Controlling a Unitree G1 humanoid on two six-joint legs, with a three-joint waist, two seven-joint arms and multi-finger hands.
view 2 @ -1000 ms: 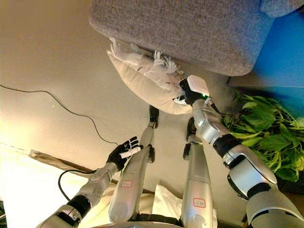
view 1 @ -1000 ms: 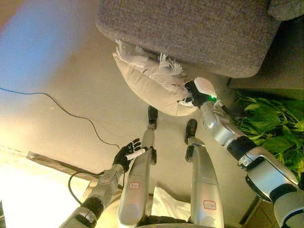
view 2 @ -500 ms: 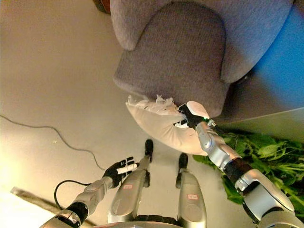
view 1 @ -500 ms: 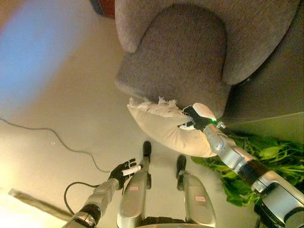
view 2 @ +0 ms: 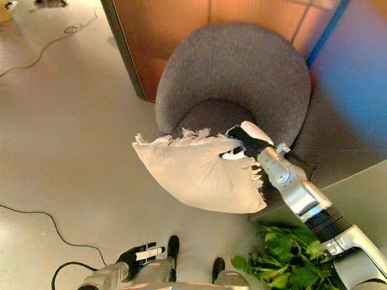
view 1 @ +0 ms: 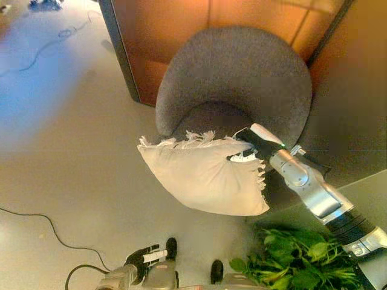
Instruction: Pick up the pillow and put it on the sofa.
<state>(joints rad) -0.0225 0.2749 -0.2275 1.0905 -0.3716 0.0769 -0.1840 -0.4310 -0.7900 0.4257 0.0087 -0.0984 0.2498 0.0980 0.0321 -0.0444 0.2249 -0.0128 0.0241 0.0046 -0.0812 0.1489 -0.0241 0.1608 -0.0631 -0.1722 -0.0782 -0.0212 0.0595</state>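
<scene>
A cream pillow [view 1: 202, 175] with a fringed edge hangs in the air in front of the grey round sofa chair [view 1: 242, 72]. My right hand [view 1: 253, 145] is shut on the pillow's upper right corner and holds it just before the seat [view 1: 208, 118]. The pillow covers part of the seat's front edge. My left hand [view 1: 144, 258] shows at the bottom, low near the floor, with its fingers spread and holding nothing. The same scene shows in the right eye view, with the pillow [view 2: 196, 175] and my right hand [view 2: 245, 142].
A green leafy plant [view 1: 296, 260] stands at the lower right beside the sofa. An orange-brown wall with a dark post [view 1: 121, 51] rises behind the sofa. A thin black cord [view 1: 36, 223] lies on the floor at left.
The camera has tilted up, so the whole sofa and the wall now show. My right hand has lifted the pillow higher, up to the level of the seat. My left hand stays low.
</scene>
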